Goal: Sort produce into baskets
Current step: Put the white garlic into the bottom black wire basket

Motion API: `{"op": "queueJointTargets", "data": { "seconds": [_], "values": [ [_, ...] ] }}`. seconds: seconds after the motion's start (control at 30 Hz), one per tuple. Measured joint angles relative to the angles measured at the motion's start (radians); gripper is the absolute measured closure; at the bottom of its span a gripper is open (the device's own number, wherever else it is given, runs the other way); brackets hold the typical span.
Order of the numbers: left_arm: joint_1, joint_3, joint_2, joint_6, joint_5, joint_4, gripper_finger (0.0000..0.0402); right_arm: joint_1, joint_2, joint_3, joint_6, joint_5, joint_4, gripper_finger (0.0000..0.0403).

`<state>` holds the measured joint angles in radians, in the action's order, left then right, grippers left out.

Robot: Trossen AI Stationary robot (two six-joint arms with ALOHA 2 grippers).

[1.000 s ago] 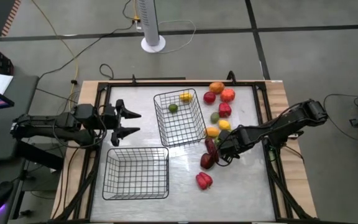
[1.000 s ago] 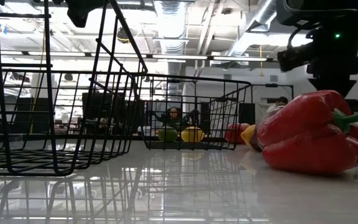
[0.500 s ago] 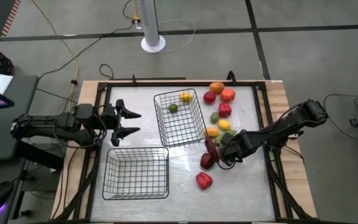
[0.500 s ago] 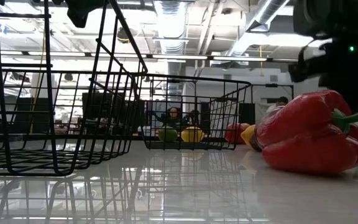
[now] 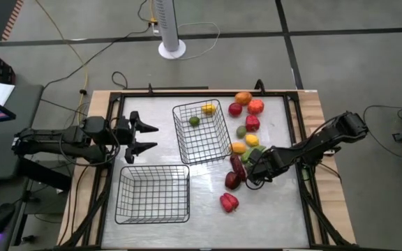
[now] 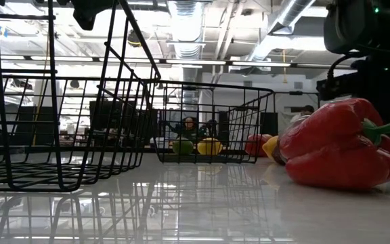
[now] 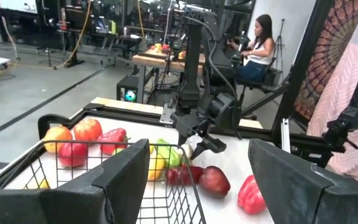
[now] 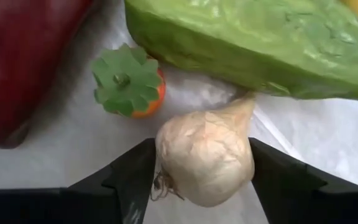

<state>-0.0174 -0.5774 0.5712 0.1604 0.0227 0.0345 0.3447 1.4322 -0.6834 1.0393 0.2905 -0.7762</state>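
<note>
My right gripper (image 5: 251, 164) is open, low over the table among the produce right of the far basket (image 5: 176, 132). Its fingers (image 8: 132, 180) stand close on either side of a white garlic bulb (image 8: 204, 162) that lies on the table. Beyond the bulb lie a green vegetable (image 8: 260, 50), a small orange piece with a green calyx (image 8: 132, 87) and a dark maroon piece (image 8: 23, 62). My left gripper (image 5: 149, 137) is open and empty, left of the far basket. The near basket (image 5: 121, 192) holds nothing.
The far basket holds a lime (image 5: 195, 120) and a lemon (image 5: 208, 109). Red, orange, yellow and green pieces lie in a row right of it (image 5: 246, 115). A red pepper (image 5: 228, 202) lies alone toward the near edge. A black frame (image 5: 295, 125) rims the table.
My right gripper has come down a little toward the table, low among the produce. The produce and baskets have kept still.
</note>
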Motion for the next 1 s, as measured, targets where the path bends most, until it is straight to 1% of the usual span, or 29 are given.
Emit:
{"op": "queueJointTargets", "data": {
  "seconds": [0.17,0.23,0.33,0.47,0.57,0.63,0.7,0.9,1.0],
  "values": [
    [0.000,0.000,0.000,0.002,0.001,0.000,0.0140,0.000,0.000,-0.004,-0.010,-0.001,0.022,0.0176],
    [0.000,0.000,0.000,0.002,0.009,-0.001,0.0140,-0.004,0.000,-0.032,-0.031,-0.014,-0.018,0.0194],
    [0.000,0.000,0.000,0.002,0.018,-0.002,0.0140,-0.015,0.000,-0.111,-0.051,-0.036,-0.126,0.0215],
    [0.000,0.000,0.000,0.002,0.018,-0.003,0.0140,-0.017,0.000,-0.250,-0.078,-0.035,-0.273,0.0215],
    [0.000,0.000,0.000,0.002,0.018,-0.003,0.0140,-0.008,0.000,-0.353,-0.106,-0.030,-0.270,0.0198],
    [0.000,0.000,0.000,0.001,0.018,-0.003,0.0140,0.007,0.000,-0.402,-0.146,-0.028,-0.186,0.0191],
    [0.000,0.000,0.000,-0.006,0.018,-0.003,0.0140,0.021,0.000,-0.426,-0.185,-0.029,-0.065,0.0189],
    [0.000,0.000,0.000,-0.010,0.018,-0.026,0.0140,0.059,0.005,-0.431,-0.372,-0.038,0.327,0.0192],
    [0.000,0.000,0.000,-0.010,0.019,-0.050,0.0140,0.058,0.019,-0.432,-0.452,-0.044,0.484,0.0191]
  ]
}}
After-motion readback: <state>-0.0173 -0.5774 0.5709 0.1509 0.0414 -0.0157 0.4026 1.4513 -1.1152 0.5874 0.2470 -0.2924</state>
